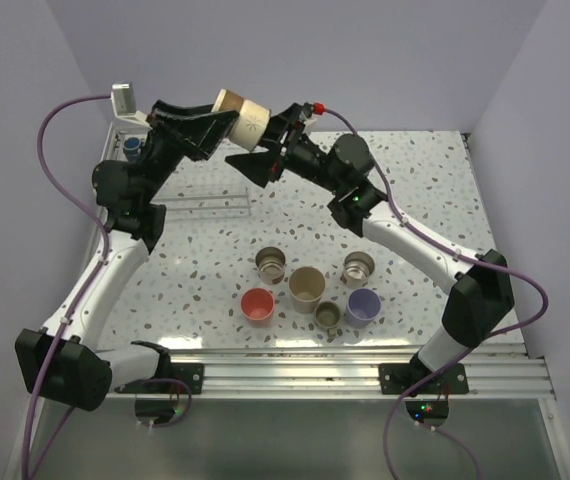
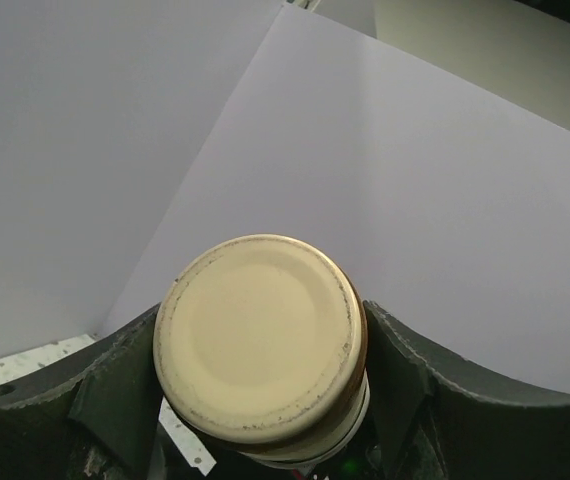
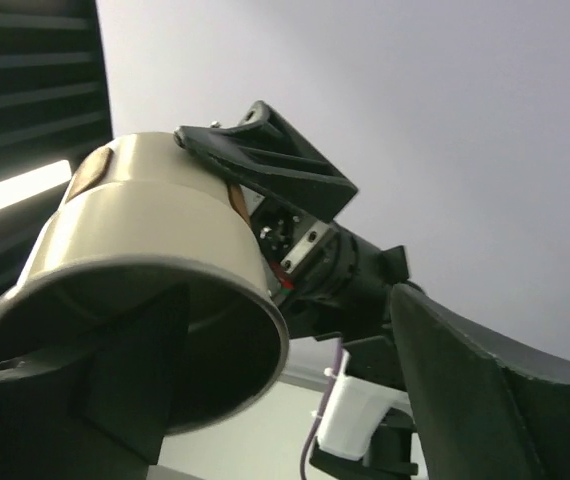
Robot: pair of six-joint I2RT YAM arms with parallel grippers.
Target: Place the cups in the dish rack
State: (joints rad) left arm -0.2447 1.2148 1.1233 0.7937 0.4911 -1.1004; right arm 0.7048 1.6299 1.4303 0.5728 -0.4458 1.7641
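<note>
Clamped the beige cup (image 1: 242, 113) at its base end in the left pincer (image 2: 260, 400), aloft near the dish rack (image 1: 208, 203). Held the right pincer (image 3: 275, 330) apart, one finger (image 3: 130, 390) inside the cup's mouth. Seemingly avoided a drop onto the tabletop (image 1: 425, 180) by shutting the left before freeing the right; risked a knock from that inner finger.

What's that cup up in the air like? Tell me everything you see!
The cup is cream and shiny, like pottery, with a brownish edge round its flat bottom. It looks empty and is held sideways high over the table. The left gripper squeezes it near the bottom. Its open mouth faces the right gripper, which is open, with one finger seemingly poked inside.
</note>
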